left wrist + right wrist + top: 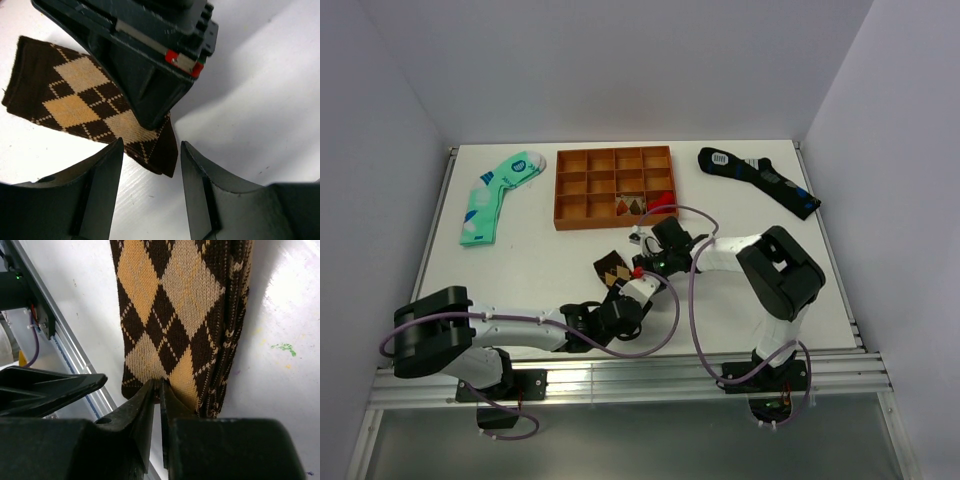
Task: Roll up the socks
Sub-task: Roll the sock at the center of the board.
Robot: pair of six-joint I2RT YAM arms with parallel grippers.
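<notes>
The brown argyle socks (611, 267) lie flat on the white table just ahead of both grippers. In the right wrist view the socks (170, 305) run away from the camera, and my right gripper (161, 386) is shut on their near edge. In the left wrist view the socks (75, 95) lie at the upper left with the right gripper's black body (150, 65) pressing on them. My left gripper (150, 167) is open, its fingers on either side of the socks' dark corner without touching it. From above, the left gripper (630, 286) and the right gripper (638, 268) meet at the socks' right end.
An orange compartment tray (614, 151) with a few small items stands at the back centre. A mint-green sock (495, 195) lies at the back left and a black-navy sock (757, 180) at the back right. The table's metal front rail (75, 370) is close by.
</notes>
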